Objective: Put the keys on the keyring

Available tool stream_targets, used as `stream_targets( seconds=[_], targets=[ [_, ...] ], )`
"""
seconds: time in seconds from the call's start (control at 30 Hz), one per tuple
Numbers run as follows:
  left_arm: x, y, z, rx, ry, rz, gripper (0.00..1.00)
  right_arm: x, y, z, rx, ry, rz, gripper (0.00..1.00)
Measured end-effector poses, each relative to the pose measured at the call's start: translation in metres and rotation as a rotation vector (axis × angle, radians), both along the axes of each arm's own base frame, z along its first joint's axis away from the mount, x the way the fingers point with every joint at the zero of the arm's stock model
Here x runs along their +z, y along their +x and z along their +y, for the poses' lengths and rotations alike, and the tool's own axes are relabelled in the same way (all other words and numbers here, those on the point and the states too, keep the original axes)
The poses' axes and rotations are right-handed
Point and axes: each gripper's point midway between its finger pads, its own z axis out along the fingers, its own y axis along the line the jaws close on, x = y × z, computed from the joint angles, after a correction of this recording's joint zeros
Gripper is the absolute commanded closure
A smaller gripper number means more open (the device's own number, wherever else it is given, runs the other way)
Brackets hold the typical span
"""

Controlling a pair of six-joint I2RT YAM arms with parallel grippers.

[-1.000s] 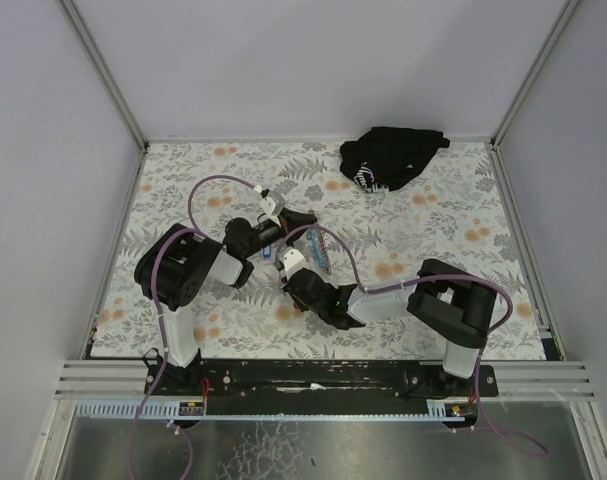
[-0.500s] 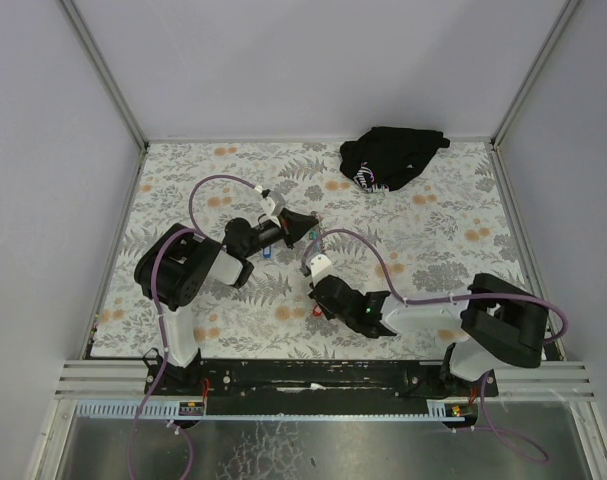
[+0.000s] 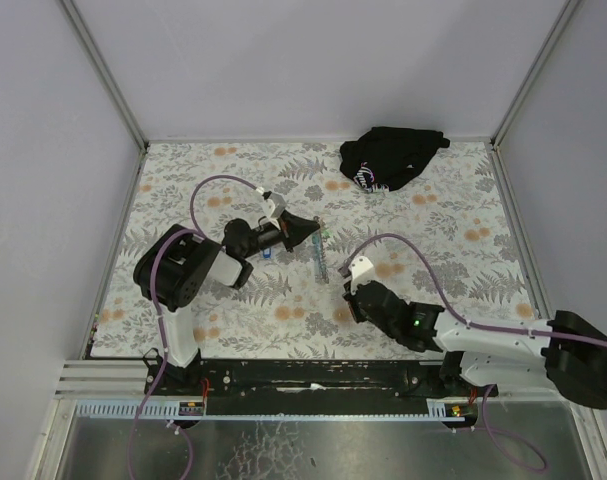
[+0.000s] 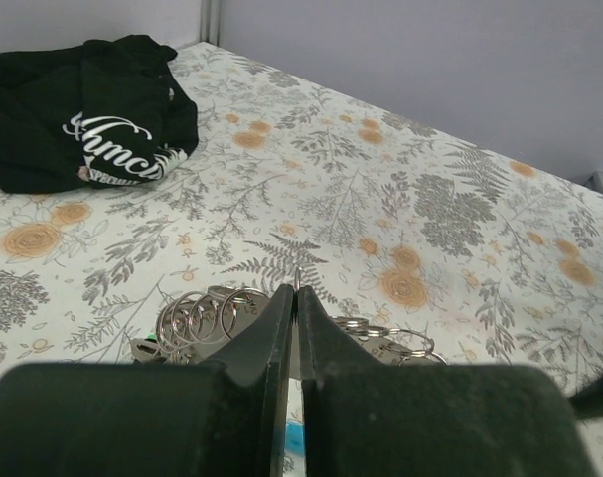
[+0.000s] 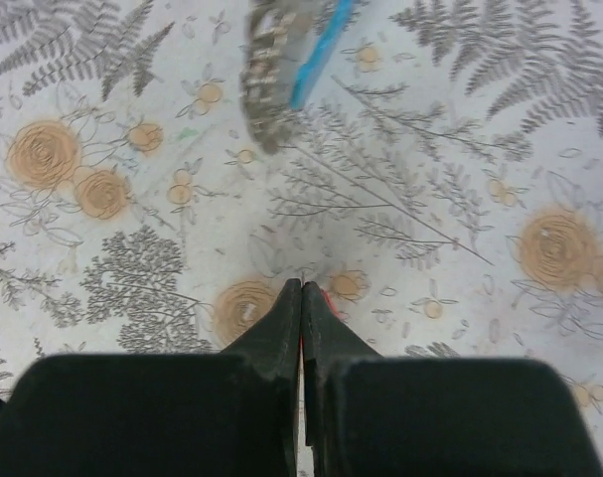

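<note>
My left gripper [image 3: 311,231] is held well above the table's middle and is shut on a thin metal piece of the keyring [image 4: 297,275] that sticks up between its fingertips. In the left wrist view several small rings [image 4: 196,315] lie on both sides of the left gripper [image 4: 297,291]. The patterned lanyard strap [image 3: 323,258] runs toward the near edge; its light-blue section [image 5: 319,42] shows in the right wrist view. My right gripper [image 3: 351,300] hangs right of the strap, shut on a red-tagged key [image 5: 327,299], only a red sliver showing beside the right gripper [image 5: 301,285].
A black cloth bundle [image 3: 391,157] lies at the back right of the floral table cover [image 3: 453,230]. A small blue tag [image 3: 268,253] lies under the left wrist. Purple cables loop above both arms. Metal rails edge the table.
The right arm has drawn back from the strap, to the right and toward the near edge, its gripper closing on the red-tagged key. The left gripper has barely moved.
</note>
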Motion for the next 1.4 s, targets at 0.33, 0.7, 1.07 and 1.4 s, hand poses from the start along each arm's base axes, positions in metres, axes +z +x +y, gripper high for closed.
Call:
stream_targets(
  seconds=[0.33, 0.7, 1.07, 1.4],
  targets=[
    [0.004, -0.045, 0.0, -0.108, 0.007, 0.009, 1.0, 0.018, 0.017, -0.036, -0.069, 0.165, -0.029, 1.0],
    [0.018, -0.096, 0.007, -0.18, 0.026, -0.021, 1.0, 0.007, 0.024, -0.038, -0.079, 0.167, 0.007, 1.0],
    [0.005, -0.129, 0.007, -0.218, 0.051, 0.023, 1.0, -0.031, 0.042, -0.039, -0.125, 0.094, 0.026, 1.0],
    [-0.004, -0.131, 0.013, -0.178, 0.056, 0.049, 1.0, -0.045, 0.057, -0.038, -0.168, 0.128, -0.041, 0.96]
  ],
)
